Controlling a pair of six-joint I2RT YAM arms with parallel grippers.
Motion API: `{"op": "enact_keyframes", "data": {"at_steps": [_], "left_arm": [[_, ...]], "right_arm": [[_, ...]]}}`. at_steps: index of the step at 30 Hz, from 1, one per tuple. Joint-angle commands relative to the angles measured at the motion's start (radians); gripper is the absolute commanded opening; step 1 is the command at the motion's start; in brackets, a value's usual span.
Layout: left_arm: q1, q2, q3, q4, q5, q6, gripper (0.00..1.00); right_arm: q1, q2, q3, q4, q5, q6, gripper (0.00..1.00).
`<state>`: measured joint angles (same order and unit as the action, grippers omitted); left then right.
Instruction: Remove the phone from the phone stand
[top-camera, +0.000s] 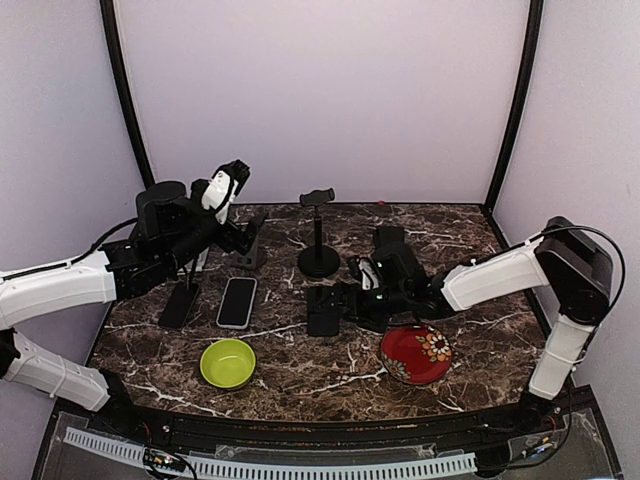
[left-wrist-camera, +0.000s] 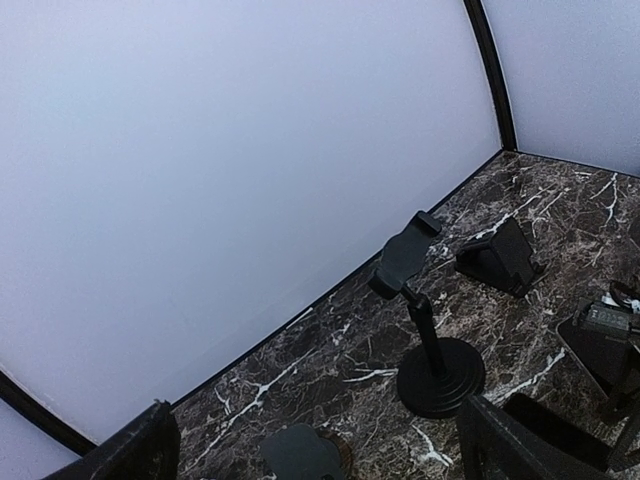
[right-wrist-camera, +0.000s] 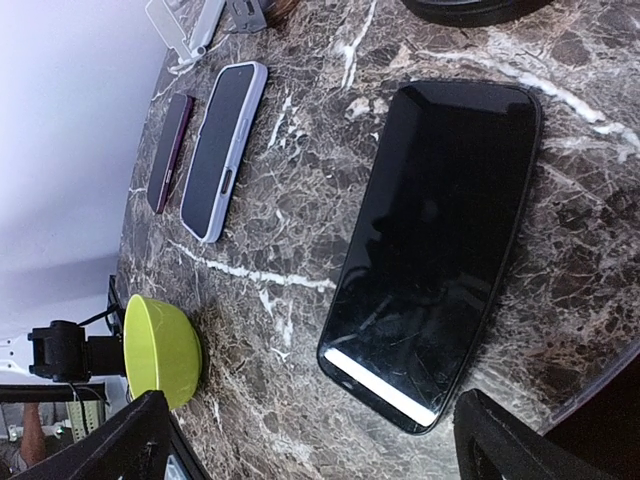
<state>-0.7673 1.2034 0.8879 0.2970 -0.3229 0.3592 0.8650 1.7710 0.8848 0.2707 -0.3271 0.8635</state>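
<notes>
Three phones, a dark phone (top-camera: 180, 305), a pale-cased phone (top-camera: 237, 302), a black phone (top-camera: 322, 310), one pole phone stand (top-camera: 318, 235), three low stands, a white stand, a grey wedge stand (top-camera: 250, 248), a black wedge stand (top-camera: 388, 240), one green bowl (top-camera: 228, 362), one red plate (top-camera: 415, 353)

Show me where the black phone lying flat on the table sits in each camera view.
Top external: black phone centre table, in front of the round-based stand.
Left wrist: probably the dark slab cropped at the right edge.
Right wrist: fills the middle and right.
Shared landmark: that stand, also mid-frame in the left wrist.
</notes>
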Motion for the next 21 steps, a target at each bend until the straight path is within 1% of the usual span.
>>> {"op": "enact_keyframes", "data": {"at_steps": [1,3,7,11,15,18,21], "left_arm": [[0.010,-0.006,0.034,-0.007,-0.018,-0.012,0.99],[0.014,-0.001,0.046,-0.033,-0.026,-0.035,0.99],[0.035,0.023,0.116,-0.162,-0.085,-0.144,0.99],[0.081,0.031,0.166,-0.267,-0.058,-0.237,0.99],[0.124,0.045,0.206,-0.353,-0.001,-0.317,0.99],[0.188,0.079,0.246,-0.434,0.073,-0.395,0.99],[0.238,0.093,0.248,-0.459,0.135,-0.445,0.99]], "right_arm": [[0.009,-0.053,0.016,-0.027,0.024,-0.046,0.99],[0.009,-0.086,0.021,-0.029,0.019,-0.072,0.99],[0.008,-0.163,0.044,-0.091,0.067,-0.158,0.99],[-0.002,-0.262,0.076,-0.191,0.178,-0.256,0.99],[-0.073,-0.339,0.101,-0.285,0.223,-0.324,0.99],[-0.164,-0.398,0.087,-0.304,0.211,-0.341,0.99],[-0.258,-0.463,0.057,-0.319,0.211,-0.362,0.99]]}}
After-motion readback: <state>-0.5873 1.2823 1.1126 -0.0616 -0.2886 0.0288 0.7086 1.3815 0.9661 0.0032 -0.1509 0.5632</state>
